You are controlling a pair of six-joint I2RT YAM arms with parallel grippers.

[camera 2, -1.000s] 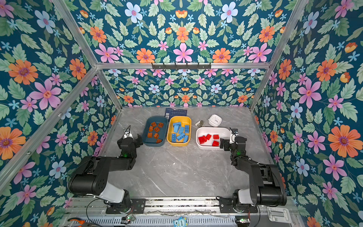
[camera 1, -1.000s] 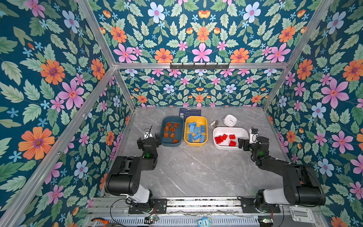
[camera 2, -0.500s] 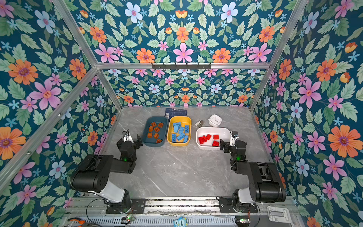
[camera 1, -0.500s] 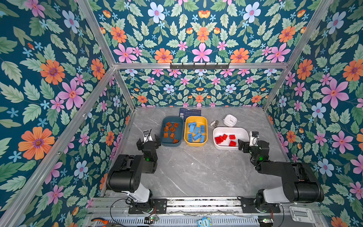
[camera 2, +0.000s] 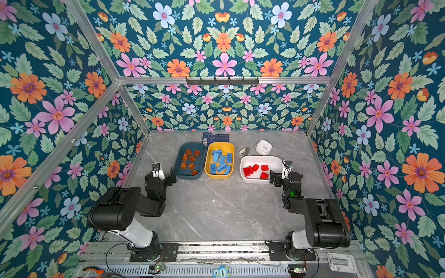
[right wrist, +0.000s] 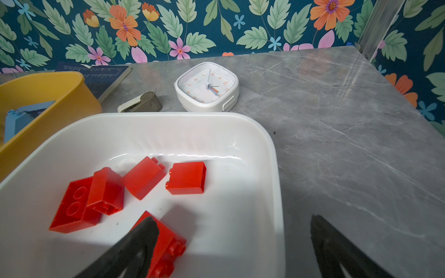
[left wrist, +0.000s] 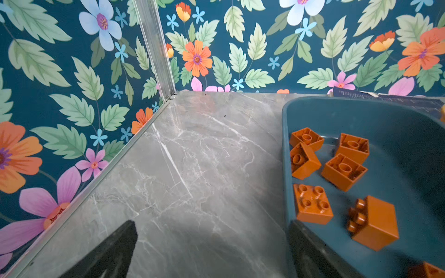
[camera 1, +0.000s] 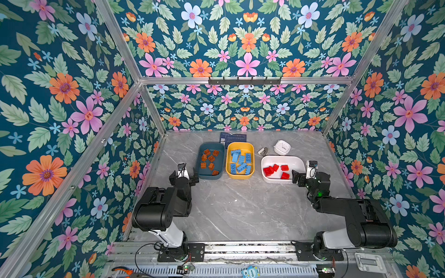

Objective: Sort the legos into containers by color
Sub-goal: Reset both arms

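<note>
Legos sit sorted by colour in three shallow tubs lined up across the middle of the desk (camera 1: 240, 207), none loose on the grey marble top. Nearest, the two black arms reach in from the near edge. The left gripper (camera 1: 184, 178) hangs at the near left corner of the teal tub (camera 1: 209, 177), its fingers spread wide and holding nothing; in the left wrist view one finger is over bare desk and the other over the tub's rim. The right gripper (camera 1: 304, 177) is likewise wide and empty, straddling the right rim of the white tub (camera 1: 293, 166); in the right wrist view one finger covers part of a red brick inside and the other hangs over the desk. The brown-orange bricks (camera 1: 210, 161), about seven squarish ones, lie scattered in the teal tub, some studs up, some on their sides or hollow side up. Just beside it, the yellow tub (camera 1: 239, 176) holds the light blue bricks (camera 1: 239, 161), longer ones heaped at angles. The white tub stands a little apart toward the right edge with five red bricks (camera 1: 274, 170), two of them overlapping. Farther back, a small grey-beige object (camera 1: 263, 151) and a white square clock (camera 1: 282, 147) lie beyond the white tub, and a dark blue printed card (camera 1: 233, 137) rests at the far edge, partly hidden behind the teal and yellow tubs.
</note>
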